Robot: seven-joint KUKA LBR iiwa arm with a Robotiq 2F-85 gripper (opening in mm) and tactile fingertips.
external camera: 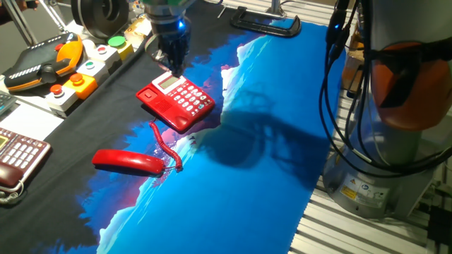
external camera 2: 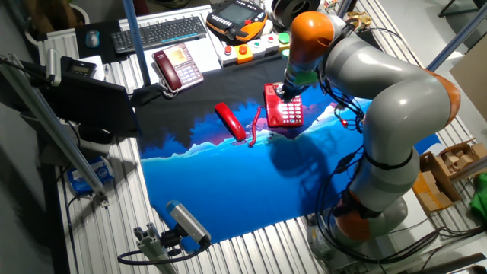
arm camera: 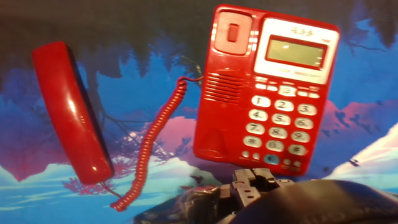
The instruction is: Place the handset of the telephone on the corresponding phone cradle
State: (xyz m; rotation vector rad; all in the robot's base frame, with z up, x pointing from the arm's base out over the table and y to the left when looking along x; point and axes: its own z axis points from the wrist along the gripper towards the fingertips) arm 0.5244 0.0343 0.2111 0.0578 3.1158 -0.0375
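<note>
The glossy, light, rigid handset looks slippery, best pinched mid-bar; the gripper is shut.

Two telephones are sitting out: one bright red telephone (its one red handset lying off it) and one dark maroon phone. One computer keyboard is resting nearby, plus one orange-and-black handheld device.
</note>
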